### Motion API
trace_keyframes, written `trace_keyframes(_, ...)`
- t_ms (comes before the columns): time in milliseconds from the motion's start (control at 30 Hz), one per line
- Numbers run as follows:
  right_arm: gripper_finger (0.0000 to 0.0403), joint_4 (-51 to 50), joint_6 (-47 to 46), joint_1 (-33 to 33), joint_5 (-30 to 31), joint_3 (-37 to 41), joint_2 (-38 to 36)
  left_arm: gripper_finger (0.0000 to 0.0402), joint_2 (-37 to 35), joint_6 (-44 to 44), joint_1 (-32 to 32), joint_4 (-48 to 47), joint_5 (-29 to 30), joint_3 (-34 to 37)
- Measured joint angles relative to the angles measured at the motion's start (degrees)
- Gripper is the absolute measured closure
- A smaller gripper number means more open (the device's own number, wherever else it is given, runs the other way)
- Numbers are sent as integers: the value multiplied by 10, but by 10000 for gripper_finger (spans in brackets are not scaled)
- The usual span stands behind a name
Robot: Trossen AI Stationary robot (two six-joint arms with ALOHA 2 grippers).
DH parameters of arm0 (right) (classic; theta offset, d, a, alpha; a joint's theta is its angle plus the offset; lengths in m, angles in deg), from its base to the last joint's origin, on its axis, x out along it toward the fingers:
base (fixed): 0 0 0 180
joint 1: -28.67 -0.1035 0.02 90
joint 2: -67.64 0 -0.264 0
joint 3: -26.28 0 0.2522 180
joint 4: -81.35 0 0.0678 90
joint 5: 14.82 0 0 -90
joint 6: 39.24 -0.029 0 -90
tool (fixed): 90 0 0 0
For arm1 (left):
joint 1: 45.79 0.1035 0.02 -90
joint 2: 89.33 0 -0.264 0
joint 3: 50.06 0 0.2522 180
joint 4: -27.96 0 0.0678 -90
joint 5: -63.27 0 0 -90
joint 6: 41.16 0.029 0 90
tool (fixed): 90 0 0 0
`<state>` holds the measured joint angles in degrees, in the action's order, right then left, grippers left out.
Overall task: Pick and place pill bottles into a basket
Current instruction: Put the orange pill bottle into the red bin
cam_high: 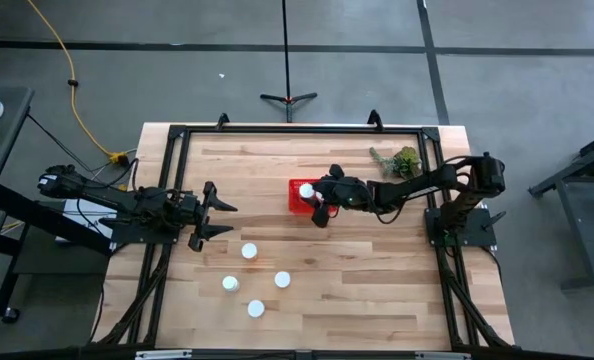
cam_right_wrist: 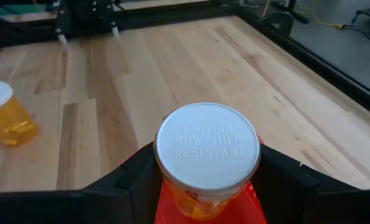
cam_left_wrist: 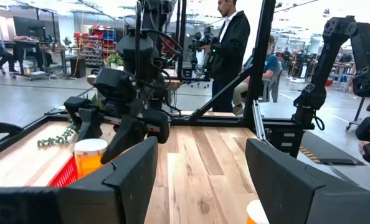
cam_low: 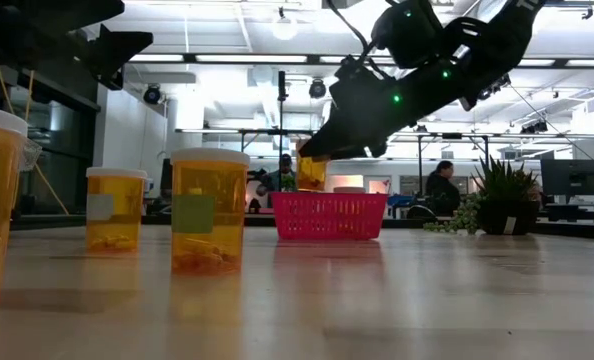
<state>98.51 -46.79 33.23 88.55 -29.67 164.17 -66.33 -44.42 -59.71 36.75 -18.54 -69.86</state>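
Note:
My right gripper is shut on an amber pill bottle with a white cap, over the red slotted basket near the table's middle. The basket also shows in the high view. Several more white-capped amber bottles stand upright on their bases nearer the front. My left gripper is open and empty, above the table at its left side, left of the basket and apart from every bottle. My right gripper pinches the bottle between its two fingers, on opposite sides of the body just under the cap. The fingers come from the table's right side, slanting down. The bottle is upright, lifted clear of the table, its bottom near the basket's rim.
A green plant sprig lies at the far right, beyond the basket. A black frame runs round the table's edges. Bare wood lies between the basket and the standing bottles. People stand in the room beyond the table.

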Motion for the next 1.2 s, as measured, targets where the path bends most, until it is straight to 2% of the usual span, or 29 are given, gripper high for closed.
trace_keyframes(167, 196, -15, 7, 0, -2, 0, 10, 124, 0, 0, 0, 0, 0, 0)
trace_keyframes(500, 196, 23, 7, 1, -20, -1, 60, 124, 0, 0, 0, -1, 0, 0)
trace_keyframes(1000, 196, 17, 1, 1, -27, -1, 63, 124, 0, 0, 0, -2, 0, 0)
trace_keyframes(1200, 181, 16, -1, 1, -30, -1, 63, 124, 0, 0, 0, -2, 0, 0)
